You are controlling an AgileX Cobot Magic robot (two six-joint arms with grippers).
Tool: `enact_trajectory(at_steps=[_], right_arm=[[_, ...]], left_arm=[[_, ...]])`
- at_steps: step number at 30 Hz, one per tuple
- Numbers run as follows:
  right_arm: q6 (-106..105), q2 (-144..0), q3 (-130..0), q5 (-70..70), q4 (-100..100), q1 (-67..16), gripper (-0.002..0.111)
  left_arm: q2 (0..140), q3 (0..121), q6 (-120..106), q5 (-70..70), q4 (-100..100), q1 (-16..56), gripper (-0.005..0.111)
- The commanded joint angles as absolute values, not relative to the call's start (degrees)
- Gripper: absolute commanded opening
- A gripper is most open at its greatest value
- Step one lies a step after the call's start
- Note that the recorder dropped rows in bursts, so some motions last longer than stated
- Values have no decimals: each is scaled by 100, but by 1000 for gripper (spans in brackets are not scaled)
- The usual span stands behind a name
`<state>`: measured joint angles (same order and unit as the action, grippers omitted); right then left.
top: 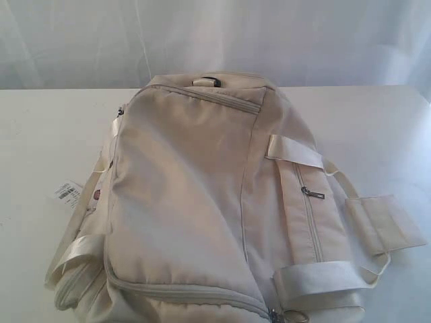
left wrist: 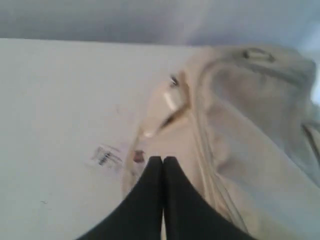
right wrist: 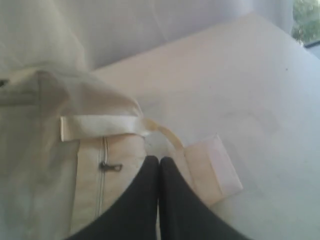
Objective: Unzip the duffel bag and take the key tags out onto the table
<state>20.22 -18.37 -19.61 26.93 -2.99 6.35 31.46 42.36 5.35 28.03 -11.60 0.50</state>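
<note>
The cream duffel bag (top: pixel 202 202) lies zipped shut in the middle of the white table (top: pixel 47 134), filling most of the exterior view. Its side pocket zip pull (top: pixel 311 193) sits on the right flank. Neither arm shows in the exterior view. In the left wrist view my left gripper (left wrist: pixel 162 160) is shut and empty, hovering over the duffel bag's (left wrist: pixel 250 130) left edge near a strap. In the right wrist view my right gripper (right wrist: pixel 159 160) is shut and empty above the duffel bag (right wrist: pixel 45 150), between the pocket zip pull (right wrist: pixel 111 166) and the handle pad (right wrist: pixel 215 167). The key tags are hidden.
A paper barcode label (top: pixel 67 194) lies on the table at the bag's left, also in the left wrist view as the label (left wrist: pixel 106 156). The padded handle wrap (top: pixel 384 222) rests on the table right of the bag. A pale curtain (top: pixel 215 33) hangs behind.
</note>
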Motion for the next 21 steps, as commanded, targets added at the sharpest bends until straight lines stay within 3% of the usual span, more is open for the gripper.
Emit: enact_trajectory(at_steps=[1,5,8,21], right_arm=[[424,-2680,-2458,3316,-1370,684,0],[-1639,-3188,-3004,4110,-2585,684,0],[-2053,-3400,-3361,4634,-2858,684,0],[-2467,-4575,-5294,6996,-3074,607,0]], left_arm=[[4090,4825,-2123,4400,-2995,131,0],[4807,5104,-2998,5517,-3572,131,0],[5094,5134,-3200,5863,-3653,131,0],[5141,5134,-3487,5464,-3676,131,0]])
